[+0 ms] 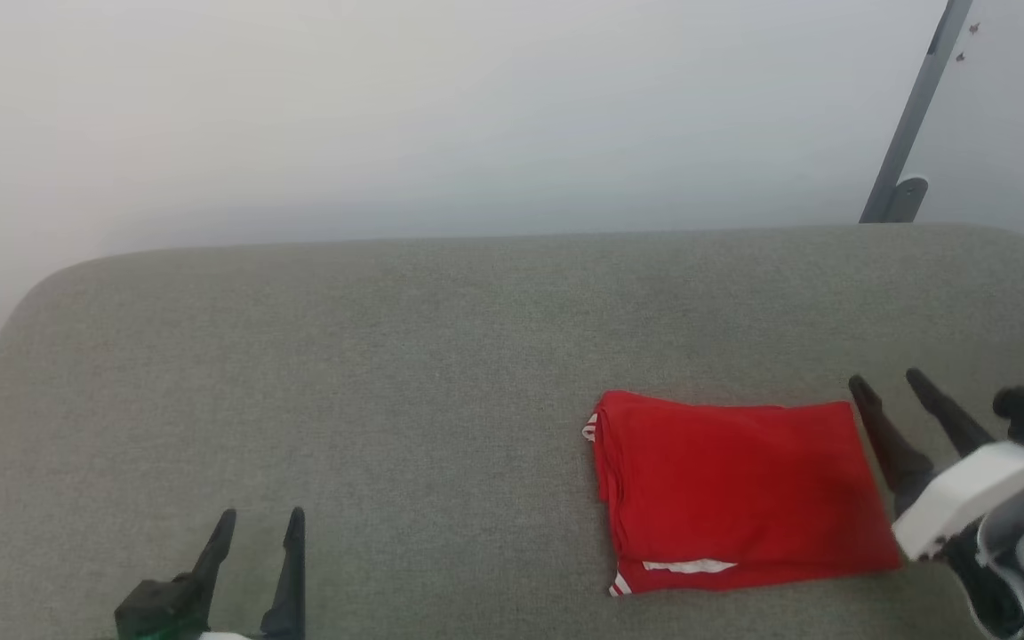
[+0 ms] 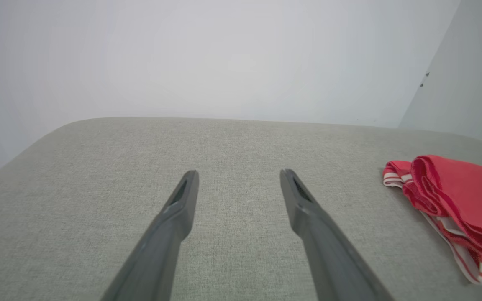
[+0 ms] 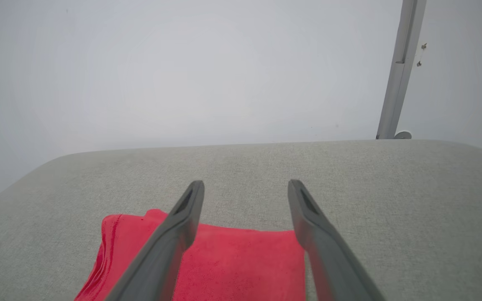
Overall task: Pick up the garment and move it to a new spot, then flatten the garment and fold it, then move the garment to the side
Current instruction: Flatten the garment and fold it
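The garment [image 1: 739, 493] lies folded into a red rectangle on the right half of the grey padded surface [image 1: 388, 373], with striped trim peeking out at its left edge and a white strip at its front. From the left wrist view the garment [image 2: 454, 209] shows its stacked folded layers at the far right. My right gripper [image 1: 890, 387] stands open just beyond the garment's right edge, nothing between its fingers; in the right wrist view the gripper [image 3: 245, 184] hangs over the garment [image 3: 224, 267]. My left gripper [image 1: 260, 520] is open at the lower left, apart from the garment, and the gripper [image 2: 239, 173] holds nothing.
A pale wall rises behind the padded surface. A grey metal post [image 1: 908, 133] leans at the back right, with its round foot [image 1: 908, 191] by the surface's far edge. The surface's far left corner is rounded.
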